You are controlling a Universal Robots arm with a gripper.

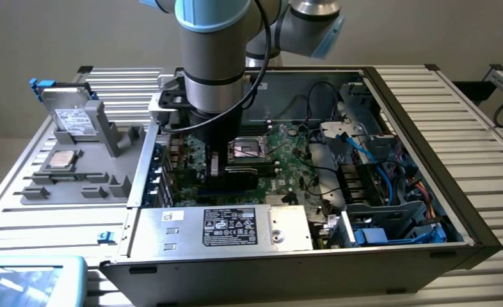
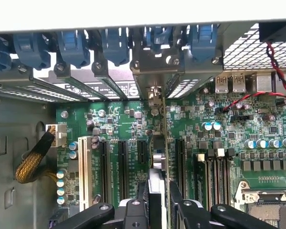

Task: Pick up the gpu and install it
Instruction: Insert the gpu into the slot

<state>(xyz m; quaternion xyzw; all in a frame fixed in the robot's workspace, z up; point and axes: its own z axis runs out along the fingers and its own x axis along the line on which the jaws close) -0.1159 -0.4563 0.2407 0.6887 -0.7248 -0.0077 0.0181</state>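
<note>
My gripper (image 1: 213,163) is low inside the open computer case (image 1: 422,211), over the large green motherboard (image 2: 200,143). The wrist view looks down its black fingers (image 2: 142,202), which are shut on the gpu (image 2: 157,155). The gpu is seen edge-on as a thin upright card. It stands along one of the long expansion slots, between the neighbouring black slots. Its metal bracket end (image 2: 155,93) reaches the rear slot openings of the case. Whether its lower edge is seated in the slot is hidden.
Blue slot latches (image 2: 114,45) line the rear wall of the case. A power supply (image 1: 230,227) sits at the near side and blue cables (image 1: 379,160) at the exterior view's right. A grey fixture (image 1: 80,173) outside holds a hard drive (image 1: 74,118).
</note>
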